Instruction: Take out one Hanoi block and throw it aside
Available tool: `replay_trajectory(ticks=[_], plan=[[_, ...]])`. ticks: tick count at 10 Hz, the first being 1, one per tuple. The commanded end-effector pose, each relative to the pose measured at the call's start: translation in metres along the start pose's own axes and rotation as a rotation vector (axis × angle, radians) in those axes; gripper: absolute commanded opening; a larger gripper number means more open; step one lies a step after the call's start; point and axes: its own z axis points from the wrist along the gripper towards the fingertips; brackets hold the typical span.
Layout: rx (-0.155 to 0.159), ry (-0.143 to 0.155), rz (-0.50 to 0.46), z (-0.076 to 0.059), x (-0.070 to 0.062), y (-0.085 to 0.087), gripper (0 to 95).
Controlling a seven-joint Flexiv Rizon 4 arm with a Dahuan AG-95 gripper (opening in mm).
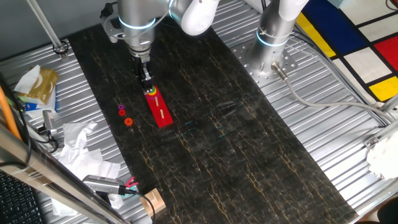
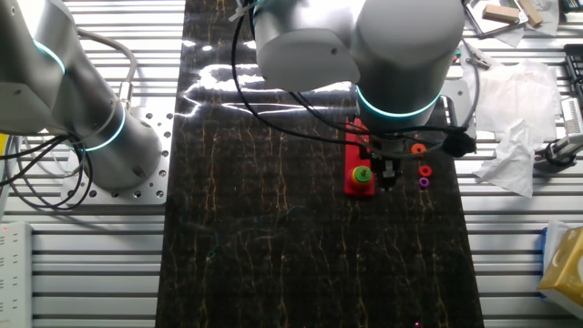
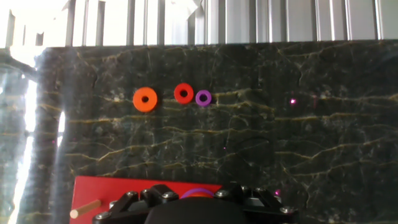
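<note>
The green Hanoi block sits on top of a small stack of rings at the far end of the red base. It also shows in the other fixed view. My gripper is low over this stack, with its tips a little above the green block. The jaws are partly open, not shut on it. In the hand view the gripper body fills the bottom edge and hides the stack, except for a purple arc over the red base.
Three loose rings lie on the dark mat beside the base: orange, red and purple. A bare wooden peg stands on the base. Crumpled paper and clutter lie off the mat's left edge.
</note>
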Motion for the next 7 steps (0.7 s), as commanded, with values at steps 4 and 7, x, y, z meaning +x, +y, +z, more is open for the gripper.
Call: replay_trajectory(ticks=[4, 7], plan=[[-0.001, 0.003, 0.008, 0.0024, 0.0068, 0.0004, 57.0], [0.000, 0.001, 0.010, 0.0040, 0.0110, 0.0008, 57.0]])
